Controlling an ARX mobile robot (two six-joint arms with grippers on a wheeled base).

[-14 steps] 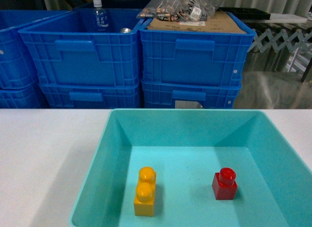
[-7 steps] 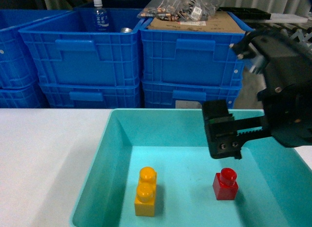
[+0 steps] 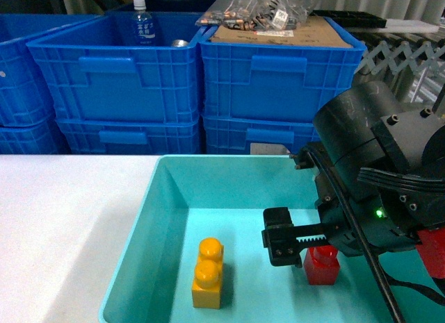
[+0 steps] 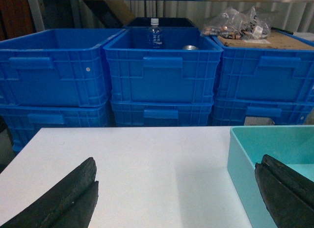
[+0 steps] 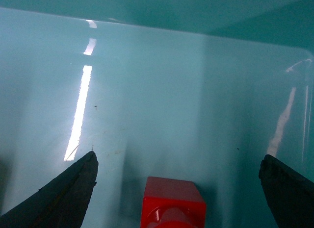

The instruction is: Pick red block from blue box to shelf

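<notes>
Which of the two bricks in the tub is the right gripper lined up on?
The red block, the single-stud one, between the open right gripper's fingers; the yellow two-stud brick lies apart, leftward.

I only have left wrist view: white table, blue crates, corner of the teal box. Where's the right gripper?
Observer: Head view shows the right gripper down inside the blue box, at the red block.
Operator: Closed on it?
Observer: No. Right wrist view shows both fingers spread wide, the red block centred between them, untouched.
Operator: Anything else in the box?
Observer: A yellow two-stud brick to the block's left, clear of the gripper.
</notes>
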